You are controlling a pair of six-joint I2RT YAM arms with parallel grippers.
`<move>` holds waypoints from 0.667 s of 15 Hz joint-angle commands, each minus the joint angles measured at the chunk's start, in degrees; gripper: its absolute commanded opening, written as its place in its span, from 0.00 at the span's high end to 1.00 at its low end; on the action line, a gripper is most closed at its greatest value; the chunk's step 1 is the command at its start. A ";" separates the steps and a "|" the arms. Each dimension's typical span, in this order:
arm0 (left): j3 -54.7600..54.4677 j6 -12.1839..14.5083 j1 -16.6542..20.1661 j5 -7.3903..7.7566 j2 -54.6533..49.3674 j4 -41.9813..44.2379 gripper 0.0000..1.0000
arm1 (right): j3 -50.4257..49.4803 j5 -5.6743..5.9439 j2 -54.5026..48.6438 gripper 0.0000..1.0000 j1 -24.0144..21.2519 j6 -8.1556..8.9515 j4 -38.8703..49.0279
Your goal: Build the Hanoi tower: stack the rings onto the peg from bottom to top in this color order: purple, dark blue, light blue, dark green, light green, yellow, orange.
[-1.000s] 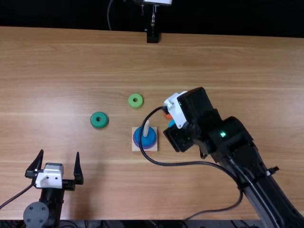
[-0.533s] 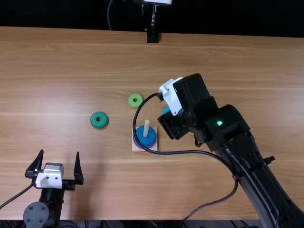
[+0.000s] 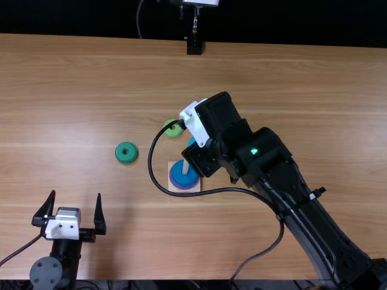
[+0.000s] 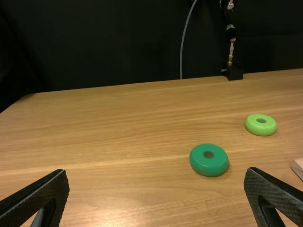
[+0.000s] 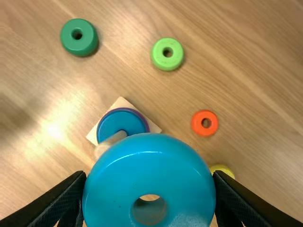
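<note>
In the top view my right gripper (image 3: 192,145) is just beyond the peg base (image 3: 195,187), mostly hidden beneath its arm. In the right wrist view my right gripper (image 5: 150,189) is shut on the light blue ring (image 5: 151,165), held near the peg (image 5: 111,142). The dark blue ring (image 5: 120,126) lies over the purple ring (image 5: 146,121) around the peg. Dark green ring (image 3: 126,152), light green ring (image 3: 172,128), orange ring (image 5: 205,123) and yellow ring (image 5: 222,169) lie loose. My left gripper (image 3: 71,211), also my left gripper (image 4: 158,194) in its wrist view, stands open and holds nothing.
The right arm's black cable (image 3: 233,191) loops in front of the peg base. A black stand (image 3: 194,47) is at the far table edge. The wooden table (image 3: 72,90) extends around the rings.
My right gripper has moved left in the top view toward the peg with the light blue ring, and its cable has swung left. The left arm has stayed still.
</note>
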 commanded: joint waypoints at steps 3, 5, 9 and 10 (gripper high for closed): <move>-0.71 0.46 0.41 -0.16 -0.67 -1.09 0.00 | 3.22 -0.44 1.52 1.00 2.37 0.17 0.13; -0.71 0.46 0.41 -0.16 -0.67 -1.09 0.00 | 3.57 -0.44 2.84 1.00 3.16 0.17 0.13; -0.71 0.46 0.41 -0.16 -0.67 -1.09 0.00 | 3.57 -0.44 3.98 1.00 3.16 0.17 0.76; -0.71 0.46 0.41 -0.16 -0.67 -1.09 0.00 | 3.57 -0.44 4.16 1.00 3.16 0.17 0.87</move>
